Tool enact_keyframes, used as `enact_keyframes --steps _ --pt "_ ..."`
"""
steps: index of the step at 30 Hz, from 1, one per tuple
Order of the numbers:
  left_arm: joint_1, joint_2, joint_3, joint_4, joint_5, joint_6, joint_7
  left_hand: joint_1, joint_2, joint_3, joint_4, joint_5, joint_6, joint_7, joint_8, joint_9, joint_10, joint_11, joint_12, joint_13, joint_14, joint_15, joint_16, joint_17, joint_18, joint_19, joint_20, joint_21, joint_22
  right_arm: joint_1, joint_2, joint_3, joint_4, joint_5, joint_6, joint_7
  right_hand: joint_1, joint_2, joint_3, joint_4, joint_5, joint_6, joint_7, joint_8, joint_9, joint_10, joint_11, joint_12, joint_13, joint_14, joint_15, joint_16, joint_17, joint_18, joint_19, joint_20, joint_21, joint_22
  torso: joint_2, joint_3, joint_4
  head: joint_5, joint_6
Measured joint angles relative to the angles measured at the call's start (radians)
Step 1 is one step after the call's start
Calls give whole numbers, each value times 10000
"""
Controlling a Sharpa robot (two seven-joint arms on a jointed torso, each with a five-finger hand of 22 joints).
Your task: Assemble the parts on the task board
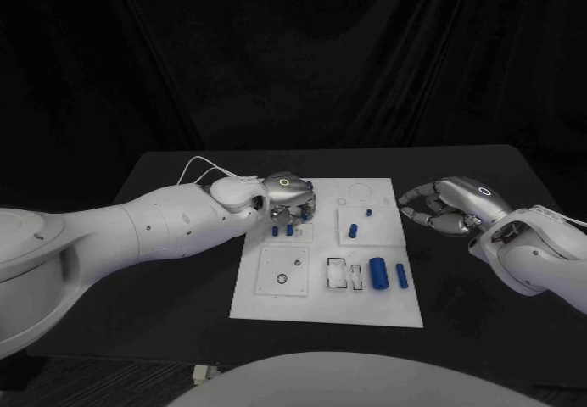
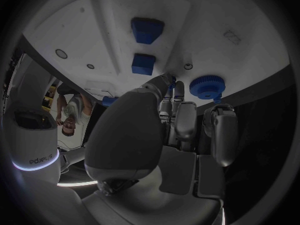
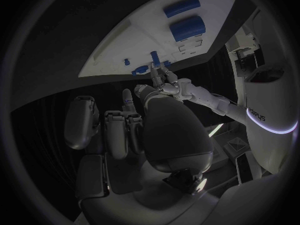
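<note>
**Risk of knocking small parts near the board's upper left**

The left hand (image 1: pixel 285 197) is poised over small blue parts (image 1: pixel 284 229) at the upper left of the task board (image 1: pixel 328 309); whether its fingers (image 2: pixel 177 92) pinch anything cannot be told. Neighbouring pieces could be nudged by a misaligned descent. The right hand (image 1: pixel 443 206) is held curled, empty, right of the board.

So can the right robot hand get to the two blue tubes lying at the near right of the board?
Probably yes: the right robot hand hovers empty beside the board, and nothing lies between it and the tubes.
</note>
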Motion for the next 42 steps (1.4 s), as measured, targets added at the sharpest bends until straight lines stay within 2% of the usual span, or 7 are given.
enact_keyframes --steps 4,7,12,16,22,29,42 --pt "30 -325 -6 435 -3 -322 16 -4 4 53 -53 -165 0 0 -191 -36 129 -54 -348 -106 37 -37 -53 -114 0 0 0 13 0 -15 -17 0 0 6 1 0 0 0 0 0 0 0 0 0 0 0 0 0 0 0 0 0 0 0 0 0 0 0 0 -1 5 -47 0" --pt "235 -641 -13 889 -7 -539 20 -45 43 106 -36 -300 -57 58 -351 -107 179 -104 -714 -220 36 -36 -202 -280 1 0 0 -94 0 -27 -30 0 2 10 8 0 0 0 30 -30 0 0 0 0 0 0 0 0 0 0 0 0 0 1 0 0 0 0 -5 -4 6 -54 0" --pt "645 -1252 12 1647 -7 -707 -21 -144 20 238 -8 -551 -202 52 -494 -170 6 -57 -1125 -332 48 15 -233 -361 2 0 0 -260 0 -39 -102 2 35 16 28 -5 0 0 29 -29 0 0 0 0 0 0 0 0 -1 0 0 0 0 0 0 0 0 0 -10 -5 6 -35 0" --pt "748 -1576 7 1955 -7 -739 -78 -196 -30 278 31 -606 -202 53 -563 -184 6 -58 -1190 -349 52 18 -272 -388 2 0 0 -260 0 -44 -135 1 38 20 48 -11 0 0 29 -29 0 0 0 0 0 0 0 0 -1 0 0 0 0 1 0 0 0 5 -7 -5 4 -50 0" --pt "798 -1755 0 2080 -8 -643 -136 -196 -30 306 59 -607 -202 52 -564 -188 7 -58 -1271 -367 15 55 -282 -444 3 -1 0 -318 0 -50 -140 0 48 24 72 -17 0 0 28 -29 0 0 0 0 0 0 0 0 0 0 0 0 0 1 0 0 0 7 -6 -4 3 -61 0" --pt "788 -1720 -2 1901 -9 -368 -153 -196 -31 306 60 -656 -202 52 -564 -188 6 -58 -1271 -367 15 55 -314 -485 3 -1 0 -337 -1 -59 -95 0 39 27 112 -21 0 0 28 -29 0 34 34 0 0 0 0 0 -1 0 0 0 0 0 0 0 -60 6 0 -4 3 -44 0" --pt "556 -1534 -8 1493 -10 -85 -207 -195 -31 374 45 -656 -202 52 -609 -188 55 -9 -1307 -368 -19 89 -352 -539 4 -1 0 -392 -1 -74 -43 0 17 30 175 -30 0 0 27 -28 0 34 34 0 0 0 0 0 0 0 0 0 0 1 0 0 -61 5 0 -4 1 -50 0"
